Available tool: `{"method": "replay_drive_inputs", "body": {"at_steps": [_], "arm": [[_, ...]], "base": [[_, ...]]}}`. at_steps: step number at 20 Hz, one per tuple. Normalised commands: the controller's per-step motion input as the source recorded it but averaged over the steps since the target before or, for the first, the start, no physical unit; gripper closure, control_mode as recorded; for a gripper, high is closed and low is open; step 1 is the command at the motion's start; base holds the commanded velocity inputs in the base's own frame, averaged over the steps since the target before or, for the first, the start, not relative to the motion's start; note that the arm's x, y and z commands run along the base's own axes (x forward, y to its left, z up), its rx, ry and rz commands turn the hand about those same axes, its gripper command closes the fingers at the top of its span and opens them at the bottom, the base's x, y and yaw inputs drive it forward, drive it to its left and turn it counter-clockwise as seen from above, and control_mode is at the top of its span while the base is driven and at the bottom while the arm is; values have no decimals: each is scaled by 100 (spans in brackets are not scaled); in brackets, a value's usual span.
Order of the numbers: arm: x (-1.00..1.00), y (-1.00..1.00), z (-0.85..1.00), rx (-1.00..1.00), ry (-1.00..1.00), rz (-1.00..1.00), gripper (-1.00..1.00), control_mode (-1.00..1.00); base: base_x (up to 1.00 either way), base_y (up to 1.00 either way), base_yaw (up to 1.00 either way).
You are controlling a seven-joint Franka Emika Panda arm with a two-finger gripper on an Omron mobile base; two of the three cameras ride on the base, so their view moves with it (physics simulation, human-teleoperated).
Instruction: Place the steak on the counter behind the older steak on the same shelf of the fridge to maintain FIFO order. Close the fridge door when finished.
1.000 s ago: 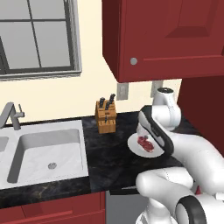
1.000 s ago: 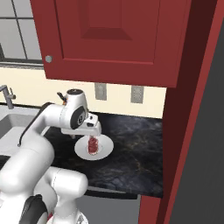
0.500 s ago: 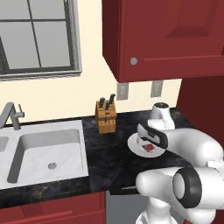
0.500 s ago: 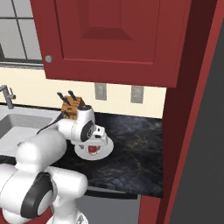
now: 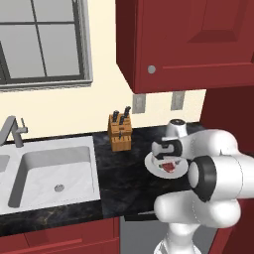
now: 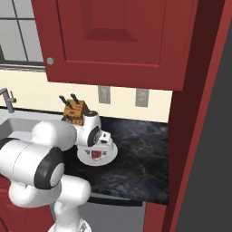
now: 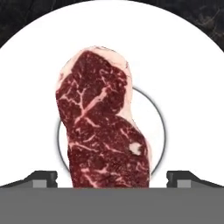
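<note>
Lying on a white plate, steak between the spread hand fingertips.

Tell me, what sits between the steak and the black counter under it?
A white plate: the steak lies on it, and the plate rests on the counter, as hand and base views show.
</note>
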Motion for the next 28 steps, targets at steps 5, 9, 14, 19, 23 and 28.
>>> {"method": "replay_drive_inputs", "body": {"at_steps": [5,9,14,19,23,28], "arm": [[0,15,-58,-6,0,0,-100,-100],[13,24,-54,-3,0,2,-100,-100],[0,10,-38,0,0,4,100,-100],[0,5,-7,0,4,0,100,-100],[-34,-5,21,0,-12,0,100,-100],[-95,-2,41,0,-23,0,100,-100]], "base": [[0,0,0],[0,0,0],[0,0,0],[0,0,0],[0,0,0],[0,0,0]]}}
